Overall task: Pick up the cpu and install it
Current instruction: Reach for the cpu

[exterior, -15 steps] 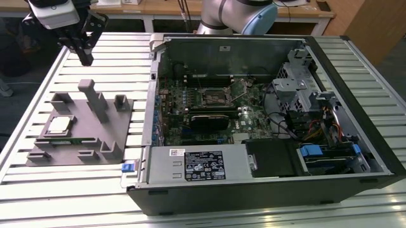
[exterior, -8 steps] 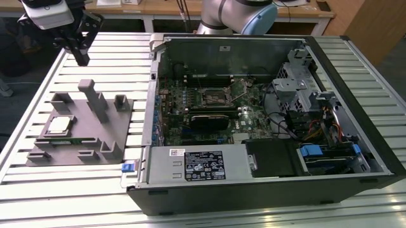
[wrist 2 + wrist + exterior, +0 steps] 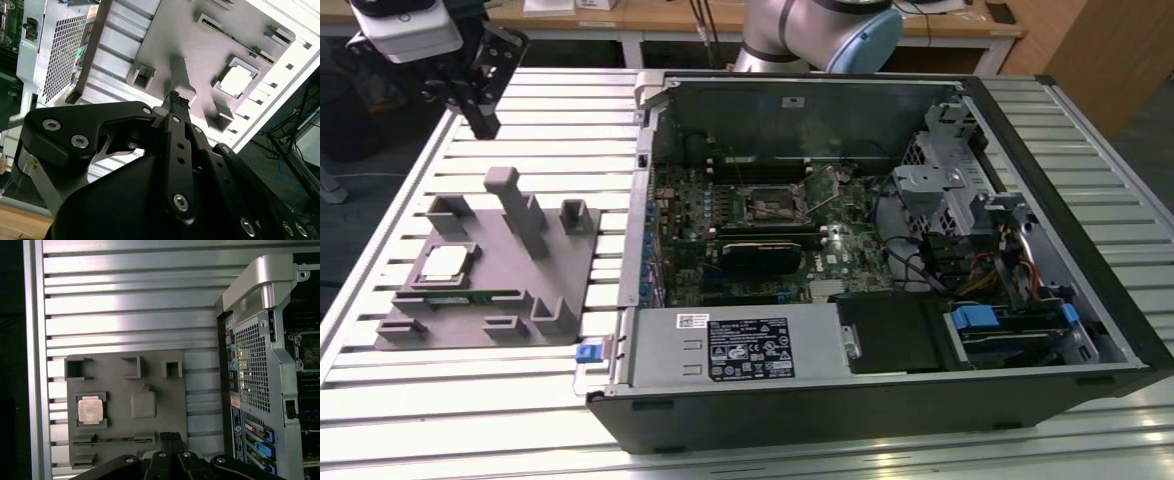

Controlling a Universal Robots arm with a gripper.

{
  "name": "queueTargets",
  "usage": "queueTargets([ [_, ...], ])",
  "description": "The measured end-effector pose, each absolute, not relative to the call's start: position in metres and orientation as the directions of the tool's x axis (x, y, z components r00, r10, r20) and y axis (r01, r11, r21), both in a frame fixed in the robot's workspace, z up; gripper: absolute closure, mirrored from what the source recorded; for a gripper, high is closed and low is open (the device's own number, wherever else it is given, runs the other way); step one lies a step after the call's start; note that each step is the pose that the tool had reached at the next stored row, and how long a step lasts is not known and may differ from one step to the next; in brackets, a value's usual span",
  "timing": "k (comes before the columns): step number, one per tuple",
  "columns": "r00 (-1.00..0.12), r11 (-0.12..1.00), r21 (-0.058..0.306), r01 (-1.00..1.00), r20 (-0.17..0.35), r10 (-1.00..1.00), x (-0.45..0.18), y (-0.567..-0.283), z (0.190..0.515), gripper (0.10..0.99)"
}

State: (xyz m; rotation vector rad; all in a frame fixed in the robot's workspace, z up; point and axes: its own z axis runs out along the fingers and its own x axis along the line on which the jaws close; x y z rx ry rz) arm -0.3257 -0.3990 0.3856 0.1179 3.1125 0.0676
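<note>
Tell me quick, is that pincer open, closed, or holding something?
Pincer: closed, holding nothing; the small square silvery metal chip lies in its recess on the flat grey plastic tray.

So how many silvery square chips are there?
1: the cpu, in a recess of the grey holder, at the exterior view's left of the computer case. Others could hide inside.

Cpu (image 3: pixel 443 264) on fixture (image 3: pixel 488 272), exterior view's left of case (image 3: pixel 854 420).
</note>
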Motion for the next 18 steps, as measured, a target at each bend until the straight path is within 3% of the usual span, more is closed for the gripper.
queueTargets([
  [18,-0.997,0.996,0.044,0.075,-0.024,0.076,-0.344,-0.399,0.384,0.980],
])
